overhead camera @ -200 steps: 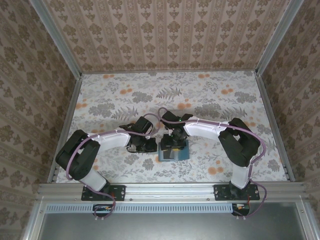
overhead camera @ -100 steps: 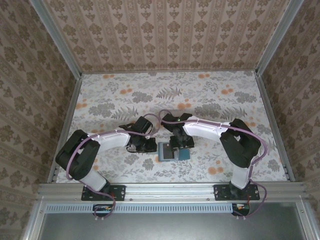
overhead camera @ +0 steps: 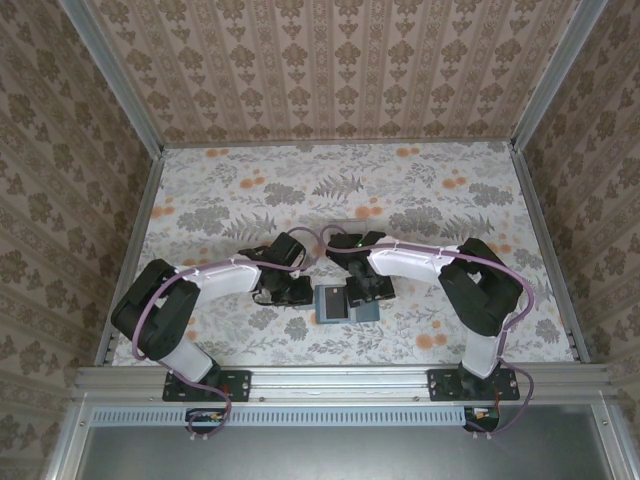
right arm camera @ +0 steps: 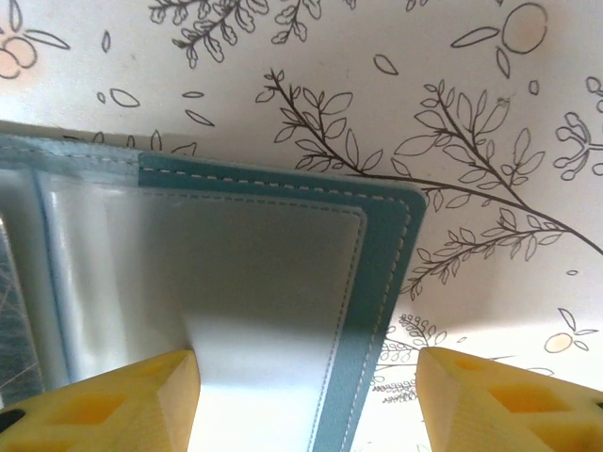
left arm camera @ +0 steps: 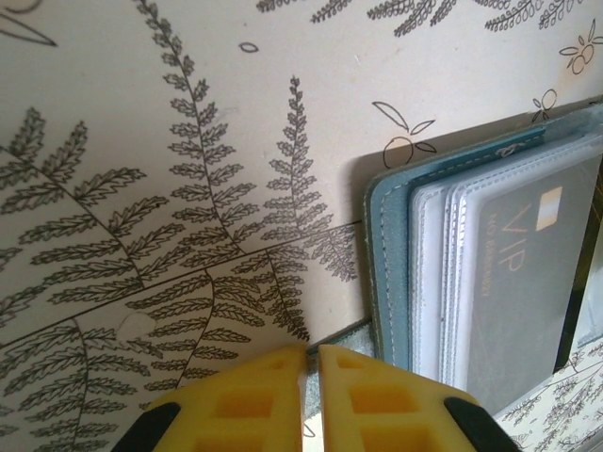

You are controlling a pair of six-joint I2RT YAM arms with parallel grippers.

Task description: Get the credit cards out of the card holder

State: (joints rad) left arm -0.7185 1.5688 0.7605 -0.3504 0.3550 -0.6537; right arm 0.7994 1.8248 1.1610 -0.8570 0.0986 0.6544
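The one word that can be read is "VIP", seen from the left wrist: pale capital letters on the grey face of a credit card (left arm camera: 528,311), lying behind a clear sleeve (left arm camera: 435,282) of the card holder (left arm camera: 388,273), at about 3 o'clock in that view. The word runs lengthwise up the card, tilted, and a line of much smaller print runs alongside it, too fine to make out. A small pale gold rectangle (left arm camera: 546,207) with no lettering on it sits on the card at about 1 o'clock from the word.
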